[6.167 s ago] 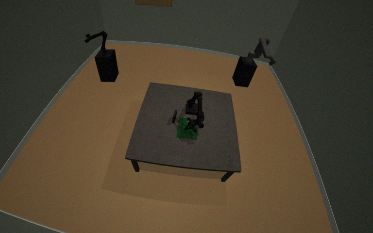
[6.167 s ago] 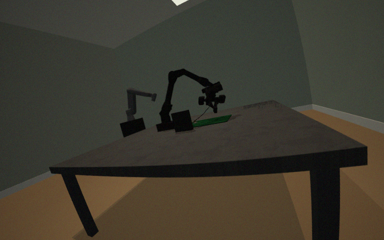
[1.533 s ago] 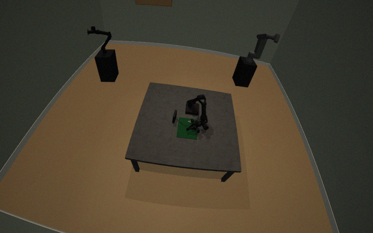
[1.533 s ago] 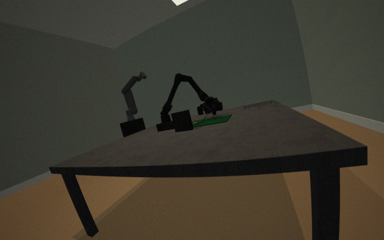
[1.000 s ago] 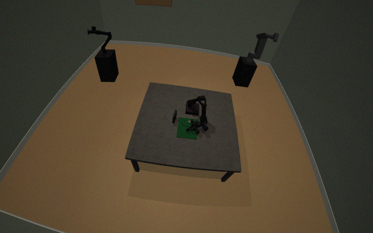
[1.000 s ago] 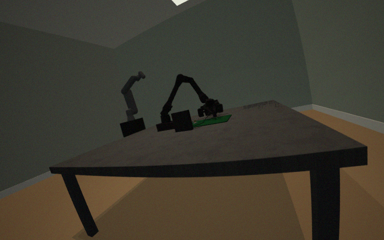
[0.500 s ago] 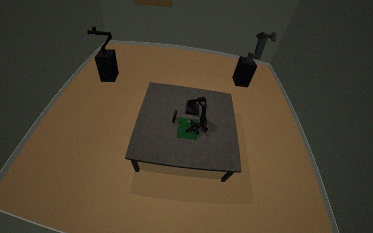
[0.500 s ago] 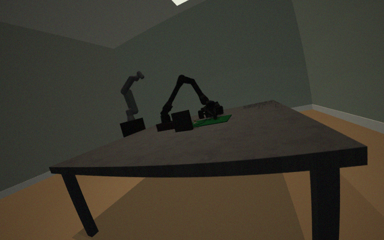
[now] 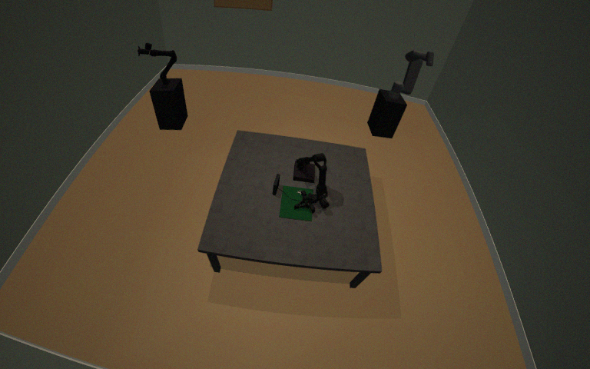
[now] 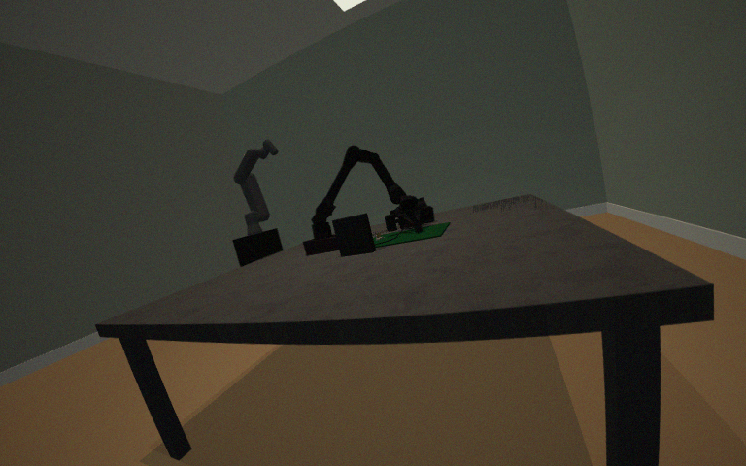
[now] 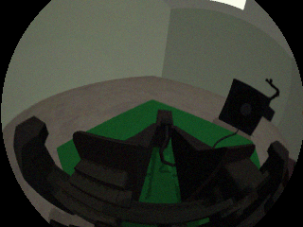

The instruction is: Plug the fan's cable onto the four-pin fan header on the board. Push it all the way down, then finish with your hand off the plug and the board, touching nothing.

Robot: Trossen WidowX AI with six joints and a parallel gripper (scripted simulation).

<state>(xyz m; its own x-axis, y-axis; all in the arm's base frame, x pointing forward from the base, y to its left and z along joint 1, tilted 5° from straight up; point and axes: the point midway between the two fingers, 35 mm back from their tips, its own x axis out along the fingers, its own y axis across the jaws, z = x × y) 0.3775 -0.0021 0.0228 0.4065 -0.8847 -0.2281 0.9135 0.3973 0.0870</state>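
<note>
My gripper (image 9: 296, 207) (image 10: 419, 229) (image 11: 163, 128) is shut on the cable's small dark plug (image 11: 164, 116), low over the green board (image 9: 292, 214) (image 10: 434, 231) (image 11: 114, 127). In the wrist view the plug stands between the fingertips. The gap between plug and board, if any, cannot be made out. The thin dark cable (image 9: 286, 195) (image 11: 220, 141) runs from the plug in a loop to the square black fan (image 9: 276, 184) (image 10: 355, 235) (image 11: 240, 105), which stands upright beside the board. The four-pin header cannot be made out; the fingers and the dark hide the spot.
Small pale parts (image 9: 299, 191) lie on the board's side near my arm's base (image 9: 303, 173). The grey table (image 9: 260, 234) (image 10: 440, 285) carries everything. Two other arms stand on black pedestals (image 9: 168, 106) (image 9: 386, 115) away from the table.
</note>
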